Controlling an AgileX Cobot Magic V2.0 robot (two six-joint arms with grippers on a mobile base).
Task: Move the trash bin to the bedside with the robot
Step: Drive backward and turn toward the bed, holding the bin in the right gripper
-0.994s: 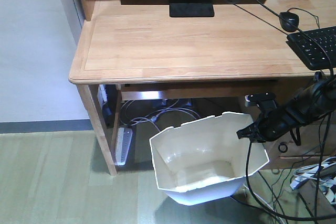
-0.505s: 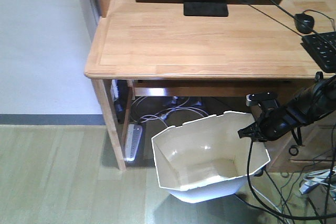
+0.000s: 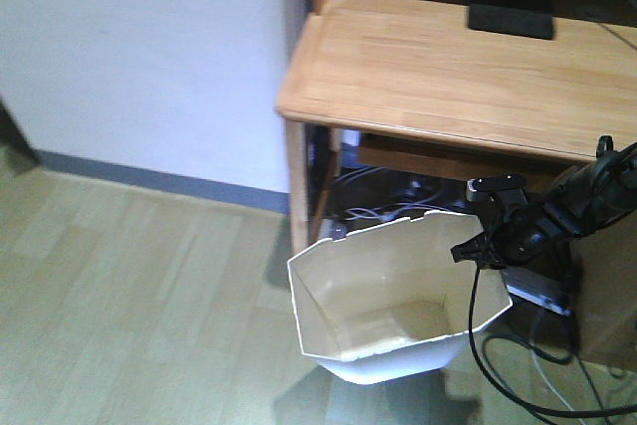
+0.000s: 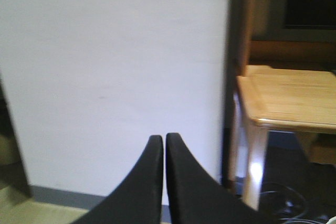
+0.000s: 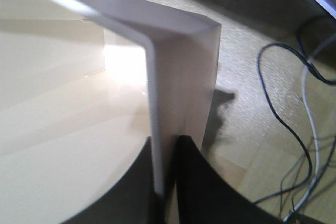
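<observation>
The white trash bin (image 3: pixel 388 311) with a cream inside hangs tilted just above the floor, in front of the desk's left leg. My right gripper (image 3: pixel 476 250), on a slim black arm, is shut on the bin's right rim. In the right wrist view the thin bin wall (image 5: pixel 181 77) runs between my two black fingers (image 5: pixel 197 182). My left gripper (image 4: pixel 164 145) is shut and empty, pointing at a white wall. The bed is out of view.
A light wooden desk (image 3: pixel 448 77) stands at the upper right, with a black monitor base (image 3: pixel 510 19) on it. Cables (image 3: pixel 518 375) lie on the floor under and beside the desk. A white wall (image 3: pixel 139 57) with a grey baseboard fills the left.
The whole view has swung left: the desk slid to the right and the wall and floor came in. The bin and right gripper keep their place in the picture.
</observation>
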